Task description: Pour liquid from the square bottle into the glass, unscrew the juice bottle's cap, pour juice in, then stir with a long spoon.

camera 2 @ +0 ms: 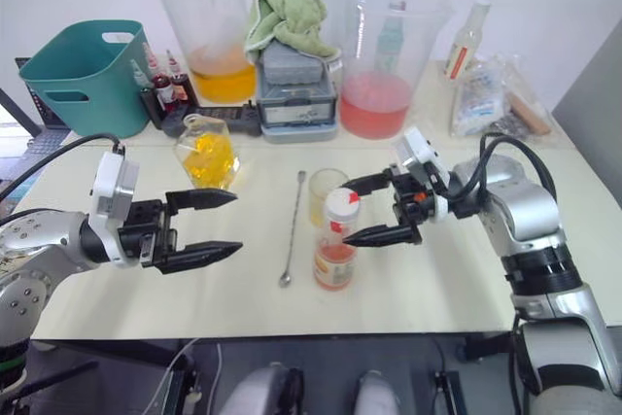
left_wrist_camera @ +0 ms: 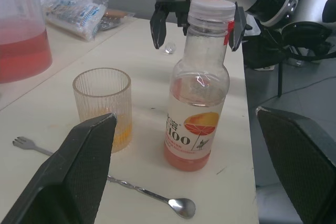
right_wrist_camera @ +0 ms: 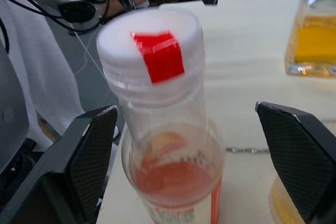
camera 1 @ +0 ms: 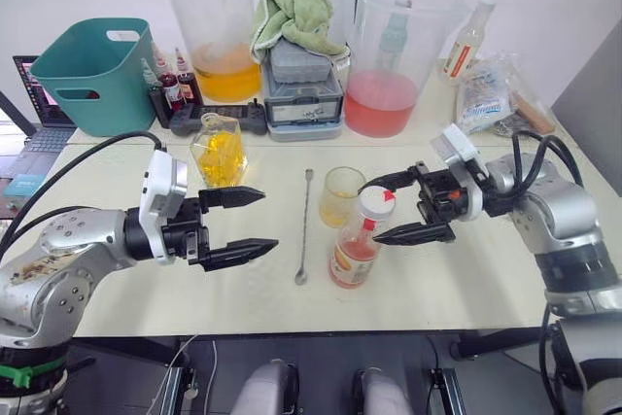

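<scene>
The juice bottle (camera 1: 362, 240) stands upright at the table's front centre, white cap (right_wrist_camera: 151, 45) with a red tab on, pink juice in its lower part. Just behind it is the ribbed glass (camera 1: 341, 196) with a little yellow liquid. The long spoon (camera 1: 304, 228) lies flat to the left of both. The square bottle (camera 1: 218, 150) of yellow liquid stands further left. My right gripper (camera 1: 400, 208) is open, its fingertips either side of the bottle's cap at its right. My left gripper (camera 1: 251, 224) is open and empty, in front of the square bottle.
Along the back stand a teal bin (camera 1: 97, 75), small dye bottles (camera 1: 167, 87), a jug of orange liquid (camera 1: 216, 26), a grey box (camera 1: 301, 89) with a green cloth (camera 1: 294, 12), a jug of pink liquid (camera 1: 394, 55) and plastic packets (camera 1: 491, 94). A laptop (camera 1: 34, 109) sits far left.
</scene>
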Tool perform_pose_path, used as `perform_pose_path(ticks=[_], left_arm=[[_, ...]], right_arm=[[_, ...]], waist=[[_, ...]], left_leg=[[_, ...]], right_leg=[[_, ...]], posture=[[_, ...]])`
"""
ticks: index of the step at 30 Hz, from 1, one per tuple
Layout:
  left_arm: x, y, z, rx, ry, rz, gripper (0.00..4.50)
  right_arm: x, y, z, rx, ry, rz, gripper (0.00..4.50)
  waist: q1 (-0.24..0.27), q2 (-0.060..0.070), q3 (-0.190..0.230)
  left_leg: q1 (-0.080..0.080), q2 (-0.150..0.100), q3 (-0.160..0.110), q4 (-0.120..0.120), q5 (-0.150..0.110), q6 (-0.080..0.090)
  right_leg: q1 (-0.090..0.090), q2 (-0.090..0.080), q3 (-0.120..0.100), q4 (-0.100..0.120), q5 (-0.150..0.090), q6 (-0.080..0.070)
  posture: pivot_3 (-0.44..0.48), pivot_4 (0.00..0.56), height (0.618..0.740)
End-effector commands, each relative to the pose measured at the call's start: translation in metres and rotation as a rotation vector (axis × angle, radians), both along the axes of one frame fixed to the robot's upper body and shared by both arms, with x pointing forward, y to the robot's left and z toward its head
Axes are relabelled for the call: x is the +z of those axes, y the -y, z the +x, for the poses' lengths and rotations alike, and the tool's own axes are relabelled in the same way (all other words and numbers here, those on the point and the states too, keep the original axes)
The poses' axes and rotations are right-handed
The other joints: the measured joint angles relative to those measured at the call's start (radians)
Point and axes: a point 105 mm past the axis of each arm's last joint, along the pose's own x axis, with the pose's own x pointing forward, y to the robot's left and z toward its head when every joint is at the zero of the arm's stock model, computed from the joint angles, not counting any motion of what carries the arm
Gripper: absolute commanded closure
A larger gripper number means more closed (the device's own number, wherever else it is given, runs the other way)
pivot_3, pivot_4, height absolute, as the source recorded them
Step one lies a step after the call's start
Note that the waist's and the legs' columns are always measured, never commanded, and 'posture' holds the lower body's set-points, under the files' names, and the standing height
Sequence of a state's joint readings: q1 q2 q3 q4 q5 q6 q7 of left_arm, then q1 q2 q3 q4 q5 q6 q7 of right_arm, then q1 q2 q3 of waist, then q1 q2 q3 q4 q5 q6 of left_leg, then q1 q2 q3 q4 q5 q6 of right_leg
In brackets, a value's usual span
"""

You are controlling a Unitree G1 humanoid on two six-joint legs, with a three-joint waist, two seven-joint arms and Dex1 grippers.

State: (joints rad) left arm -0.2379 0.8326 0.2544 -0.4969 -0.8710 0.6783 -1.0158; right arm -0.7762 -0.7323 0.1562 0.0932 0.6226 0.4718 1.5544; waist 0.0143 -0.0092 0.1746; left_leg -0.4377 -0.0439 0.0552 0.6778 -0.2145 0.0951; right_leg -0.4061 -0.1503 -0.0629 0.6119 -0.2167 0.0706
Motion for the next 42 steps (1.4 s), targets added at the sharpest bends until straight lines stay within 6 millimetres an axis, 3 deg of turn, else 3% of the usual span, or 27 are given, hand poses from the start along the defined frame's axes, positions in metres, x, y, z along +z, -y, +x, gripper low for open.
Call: perform_pose_path(ticks=[1, 3, 6, 11, 14, 20, 25, 36, 42], left_arm=[[0.013, -0.001, -0.006, 0.013, 0.055, 0.001, 0.00], [0.014, -0.002, -0.008, 0.018, 0.055, 0.002, 0.00], [0.013, -0.001, -0.009, 0.028, 0.055, 0.007, 0.00], [0.012, 0.000, -0.011, 0.027, 0.053, 0.008, 0.00], [0.008, 0.003, -0.010, 0.010, 0.052, 0.021, 0.00], [0.004, 0.009, -0.008, -0.038, 0.041, 0.024, 0.00], [-0.001, 0.014, 0.001, -0.093, 0.028, 0.007, 0.00], [-0.008, 0.028, 0.011, -0.217, 0.015, 0.003, 0.00], [-0.010, 0.027, 0.013, -0.236, 0.018, 0.012, 0.00]], right_arm=[[0.002, -0.005, -0.006, 0.091, 0.022, 0.002, 0.04], [0.003, -0.008, -0.006, 0.104, 0.019, 0.015, 0.04], [0.001, -0.010, -0.007, 0.119, 0.017, 0.016, 0.78], [-0.001, -0.007, -0.012, 0.130, 0.012, 0.014, 2.57], [0.005, -0.006, -0.018, 0.120, 0.026, 0.032, 3.11], [0.030, -0.009, -0.031, 0.017, 0.062, 0.111, 3.12], [0.034, -0.015, -0.036, -0.263, 0.129, 0.177, 3.12], [0.006, -0.025, -0.043, -0.732, 0.105, 0.188, 3.14], [-0.013, -0.027, -0.047, -0.838, 0.064, 0.156, 3.14]], waist=[[0.001, 0.000, 0.000], [-0.002, 0.000, 0.000], [-0.002, 0.000, 0.000], [-0.001, 0.000, 0.000], [-0.002, 0.000, 0.000], [-0.001, 0.000, 0.000], [0.007, 0.000, 0.000], [0.015, 0.000, 0.000], [0.013, 0.000, 0.000]], left_leg=[[0.000, 0.000, 0.000, 0.000, -0.001, -0.001], [0.000, 0.000, 0.000, 0.000, -0.001, -0.003], [0.000, 0.000, 0.000, 0.000, 0.000, -0.004], [0.000, 0.000, 0.000, 0.000, 0.000, -0.004], [0.000, 0.000, 0.000, 0.000, 0.000, -0.004], [0.000, 0.000, 0.000, -0.001, 0.000, -0.005], [0.000, 0.000, 0.000, -0.002, 0.000, -0.006], [0.000, 0.001, 0.002, -0.002, 0.000, -0.006], [0.000, 0.001, 0.003, -0.002, 0.000, -0.006]], right_leg=[[0.000, 0.000, 0.000, 0.000, 0.000, 0.000], [0.000, 0.000, 0.000, 0.000, 0.000, 0.000], [-0.001, 0.000, 0.000, 0.001, 0.000, -0.001], [-0.001, 0.001, 0.000, 0.001, 0.000, -0.001], [-0.001, 0.001, 0.000, 0.001, 0.000, -0.001], [-0.001, 0.001, 0.000, 0.001, 0.001, -0.001], [-0.002, 0.000, 0.000, 0.001, 0.001, -0.001], [-0.002, 0.001, 0.000, 0.001, 0.001, -0.002], [-0.002, 0.002, 0.000, 0.001, 0.001, -0.002]], posture=[[0.000, 0.150, 0.740], [0.000, 0.150, 0.740], [0.000, 0.150, 0.740], [0.000, 0.150, 0.740], [0.000, 0.150, 0.740], [0.000, 0.150, 0.740], [0.000, 0.150, 0.740], [0.000, 0.150, 0.740], [0.000, 0.150, 0.740]])
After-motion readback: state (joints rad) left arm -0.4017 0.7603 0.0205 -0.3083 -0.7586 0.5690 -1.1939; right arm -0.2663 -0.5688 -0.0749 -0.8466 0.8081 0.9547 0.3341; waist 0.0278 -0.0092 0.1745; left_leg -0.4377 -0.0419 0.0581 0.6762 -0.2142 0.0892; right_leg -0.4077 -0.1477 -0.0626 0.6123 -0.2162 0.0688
